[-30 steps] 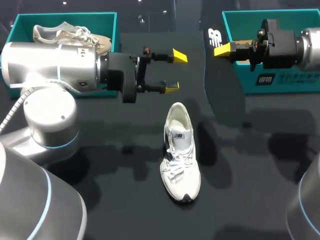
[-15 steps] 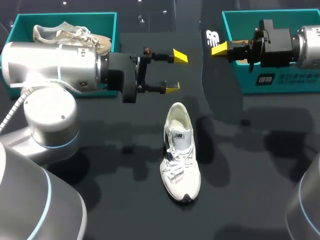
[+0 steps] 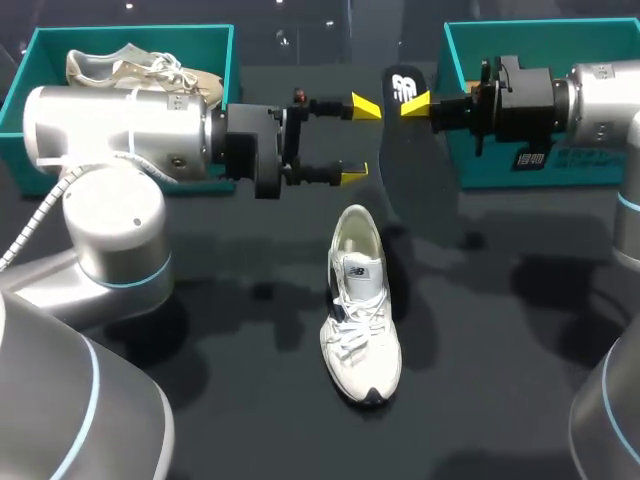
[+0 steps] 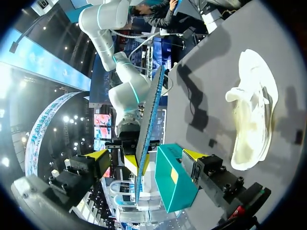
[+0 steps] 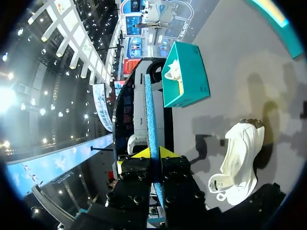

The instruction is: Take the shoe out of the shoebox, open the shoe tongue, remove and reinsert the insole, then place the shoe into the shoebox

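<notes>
So the right tool (image 3: 418,103), coming in from the upper right of the head view, is clamped on a thin black insole (image 3: 400,85) with a blue underside. It holds the insole up on edge in the air at the top middle of the frame, over the dark counter (image 3: 480,400). There's a white logo printed near the insole's upper end. The left tool (image 3: 356,140) comes in from the left and sits just left of the insole, yellow fingers spread wide, nothing in them. From the left wrist view the insole stands edge-on just ahead of the gap between those fingers, and I can't tell if anything touches. The white lace-up sneaker (image 3: 360,315) lies on the counter in the middle of the frame, toe toward the bottom edge and heel opening toward the tools, with a small dark logo patch on the tongue. The teal cardboard shoebox (image 3: 480,170) sits at the upper right behind the right tool, with white print on its front wall that's too small to make out. A second teal box (image 3: 180,40) at the upper left holds another pale sneaker (image 3: 140,68), partly hidden by the left arm.
</notes>
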Motion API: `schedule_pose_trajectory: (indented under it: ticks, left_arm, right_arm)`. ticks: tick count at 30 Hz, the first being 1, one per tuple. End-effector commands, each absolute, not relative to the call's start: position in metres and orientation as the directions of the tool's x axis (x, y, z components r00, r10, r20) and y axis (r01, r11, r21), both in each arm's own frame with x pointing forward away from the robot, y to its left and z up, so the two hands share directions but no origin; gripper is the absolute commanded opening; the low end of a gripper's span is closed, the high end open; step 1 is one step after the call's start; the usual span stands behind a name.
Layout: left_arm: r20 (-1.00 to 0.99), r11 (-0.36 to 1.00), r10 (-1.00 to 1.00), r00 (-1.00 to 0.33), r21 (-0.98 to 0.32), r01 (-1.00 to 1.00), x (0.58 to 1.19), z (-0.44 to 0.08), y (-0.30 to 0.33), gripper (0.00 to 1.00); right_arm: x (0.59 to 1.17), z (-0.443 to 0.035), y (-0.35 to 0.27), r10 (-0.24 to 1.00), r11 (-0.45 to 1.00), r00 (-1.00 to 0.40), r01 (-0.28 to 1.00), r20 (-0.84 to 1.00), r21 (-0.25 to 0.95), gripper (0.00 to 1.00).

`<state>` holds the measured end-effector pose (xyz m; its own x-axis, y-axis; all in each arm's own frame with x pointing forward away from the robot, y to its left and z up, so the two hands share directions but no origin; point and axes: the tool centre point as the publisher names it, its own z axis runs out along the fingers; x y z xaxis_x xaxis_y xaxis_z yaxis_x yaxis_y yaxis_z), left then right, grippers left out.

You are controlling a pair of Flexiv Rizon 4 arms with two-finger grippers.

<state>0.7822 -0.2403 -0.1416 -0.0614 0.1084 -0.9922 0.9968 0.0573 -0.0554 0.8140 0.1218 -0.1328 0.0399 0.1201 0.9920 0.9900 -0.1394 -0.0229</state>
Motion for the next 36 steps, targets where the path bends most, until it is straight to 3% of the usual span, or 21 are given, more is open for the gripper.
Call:
schedule_pose_trajectory:
  ticks: [1, 3, 8, 15, 28, 30, 32, 36]
  left_arm:
    - [-0.995, 0.049, 0.089, -0.055, -0.051, 0.997, 0.788, -0.147, -0.252, 0.78]
    - [-0.995, 0.048, 0.08, -0.057, -0.053, 0.997, 0.788, -0.149, -0.254, 0.55]
    - [-0.996, 0.05, 0.065, -0.058, -0.055, 0.997, 0.79, -0.152, -0.258, 0.57]
    - [-0.997, 0.053, 0.052, -0.05, -0.047, 0.998, 0.789, -0.153, -0.26, 0.49]
    - [-0.997, 0.068, 0.067, -0.025, -0.021, 0.997, 0.789, -0.156, -0.265, 0.25]
    - [-0.997, 0.072, 0.072, -0.024, -0.018, 0.997, 0.791, -0.158, -0.267, 0.18]
    - [-0.997, 0.075, 0.073, -0.024, -0.019, 0.997, 0.792, -0.158, -0.268, 0.0]
    - [-0.997, 0.082, 0.075, -0.025, -0.019, 0.996, 0.794, -0.16, -0.269, 0.0]
  right_arm:
    - [0.82, -0.141, 0.132, 0.106, -0.137, 0.061, 0.99, 0.993, -0.046, 0.0]
    - [0.821, -0.142, 0.134, 0.096, -0.136, 0.073, 0.989, 0.993, -0.06, 0.0]
    - [0.823, -0.145, 0.138, 0.083, -0.129, 0.097, 0.988, 0.992, -0.085, 0.0]
    - [0.826, -0.151, 0.141, 0.075, -0.124, 0.13, 0.985, 0.989, -0.12, 0.0]
    - [0.833, -0.156, 0.142, 0.07, -0.128, 0.158, 0.981, 0.985, -0.148, 0.0]
    - [0.834, -0.156, 0.143, 0.068, -0.128, 0.161, 0.98, 0.985, -0.151, 0.0]
    - [0.835, -0.157, 0.143, 0.066, -0.127, 0.163, 0.98, 0.984, -0.153, 0.0]
    - [0.837, -0.157, 0.143, 0.064, -0.125, 0.165, 0.98, 0.984, -0.156, 0.0]
